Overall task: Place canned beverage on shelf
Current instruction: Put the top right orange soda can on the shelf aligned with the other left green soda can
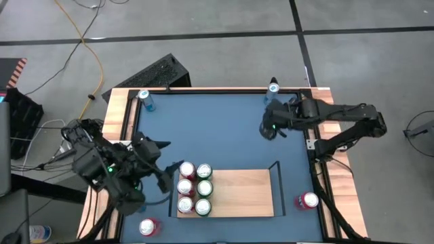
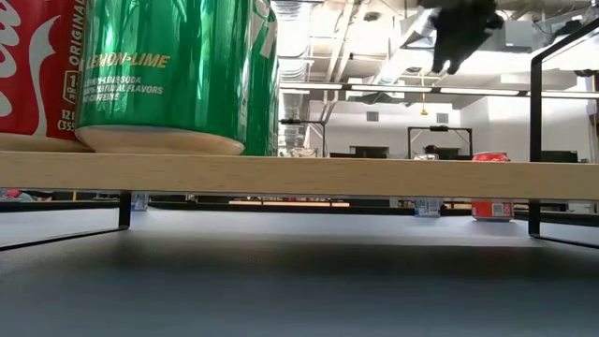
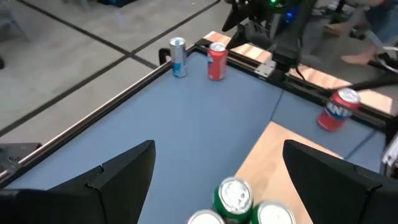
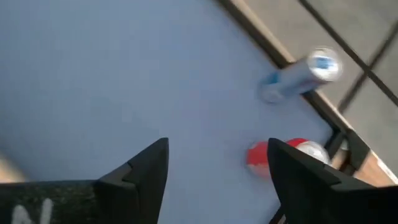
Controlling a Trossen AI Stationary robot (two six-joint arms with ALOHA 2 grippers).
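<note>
The light-wood shelf (image 1: 237, 193) with black end rails lies at the table's near middle. Several red and green cans (image 1: 195, 188) stand upright at its left end; they also show in the low view (image 2: 173, 75). My left gripper (image 1: 167, 161) is open and empty, just left of these cans, with their tops below its fingers in its wrist view (image 3: 235, 196). My right gripper (image 1: 270, 130) is open and empty above the table's far right. In its wrist view (image 4: 217, 177) a red can (image 4: 286, 154) stands beyond one finger, untouched.
Slim blue cans stand at the far left corner (image 1: 144, 100) and the far right corner (image 1: 273, 87). Red cans (image 1: 306, 200) stand at the near left (image 1: 148, 227) and to the right of the shelf. The shelf's right half (image 1: 251, 196) is bare wood.
</note>
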